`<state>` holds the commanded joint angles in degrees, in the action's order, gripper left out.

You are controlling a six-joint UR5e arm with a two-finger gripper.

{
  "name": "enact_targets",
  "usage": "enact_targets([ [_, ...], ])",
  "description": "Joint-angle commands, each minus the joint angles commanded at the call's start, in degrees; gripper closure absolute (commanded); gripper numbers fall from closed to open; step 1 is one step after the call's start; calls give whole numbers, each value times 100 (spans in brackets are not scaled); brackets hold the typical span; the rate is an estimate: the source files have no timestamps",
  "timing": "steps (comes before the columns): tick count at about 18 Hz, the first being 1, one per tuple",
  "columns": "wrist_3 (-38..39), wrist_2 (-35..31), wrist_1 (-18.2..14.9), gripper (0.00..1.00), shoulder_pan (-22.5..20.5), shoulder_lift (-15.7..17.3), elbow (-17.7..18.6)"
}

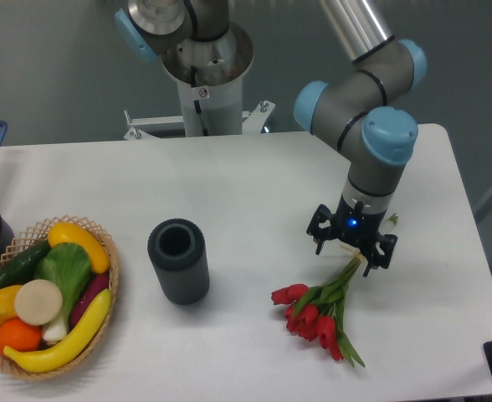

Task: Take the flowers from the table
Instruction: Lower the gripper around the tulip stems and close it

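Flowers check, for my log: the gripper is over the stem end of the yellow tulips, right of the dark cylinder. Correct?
Not quite: the tulips are red, not yellow, as the camera view shows. The rest holds: the gripper is over their stem end, right of the dark cylinder.

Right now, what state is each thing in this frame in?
Bunch of red tulips with green stems: lying on the white table, stem ends under the gripper.
Gripper: held above the stems; fingers visible, jaws wide open.
Dark grey cylinder: upright, open-topped.
Wicker basket: full of fruit and vegetables.
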<state>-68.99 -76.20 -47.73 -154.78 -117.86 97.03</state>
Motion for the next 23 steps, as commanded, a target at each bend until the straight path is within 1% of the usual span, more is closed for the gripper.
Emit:
enact_targets([
  [7, 9, -123, 44, 0, 0, -238, -79],
  [9, 61, -167, 27, 0, 44, -378, -202],
  [14, 35, -263, 70, 0, 123, -449, -211],
  [16, 17, -360, 193, 0, 123, -449, -132],
  [19, 17, -369, 220, 0, 149, -475, -114],
  [23, 26, -527, 264, 11, 176, -484, -114],
])
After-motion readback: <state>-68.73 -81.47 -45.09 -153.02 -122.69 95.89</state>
